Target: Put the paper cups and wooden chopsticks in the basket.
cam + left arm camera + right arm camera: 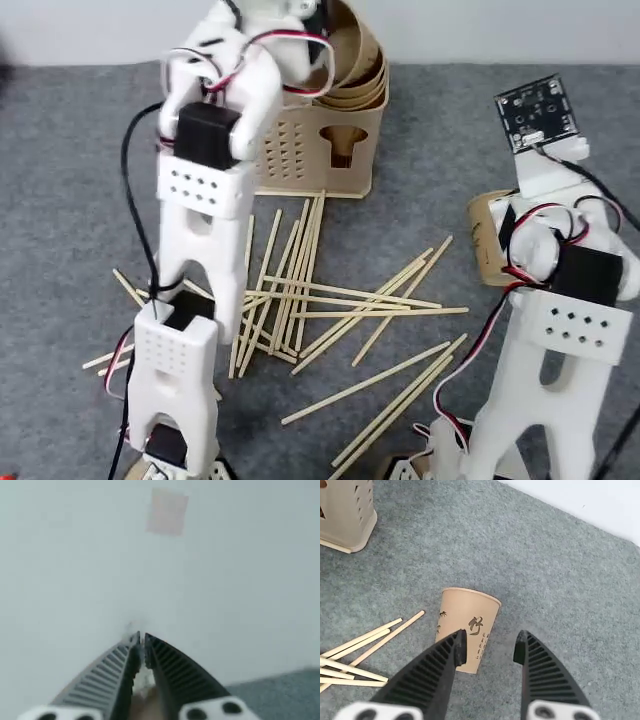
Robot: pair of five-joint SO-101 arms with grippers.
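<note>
— Paper cup (467, 622): where is it?
— On its side on the grey carpet (560, 570), by the right gripper (490, 647), whose jaws are about half open and hold nothing.
— The chopsticks (340, 300)?
— Scattered before the basket (290, 150).
— The left gripper (141, 639)?
— Up by the basket, jaws almost together.

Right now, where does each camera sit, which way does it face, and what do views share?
High view: fixed above the table, looking down on the basket, wooden chopsticks, left arm and right arm.
Left wrist view: on the left arm, facing the white wall; its shut left gripper shows.
Right wrist view: on the right arm, looking down at a paper cup on its side, with the open right gripper over it.
Shared: high and right wrist views both show basket, cup and chopsticks.
</note>
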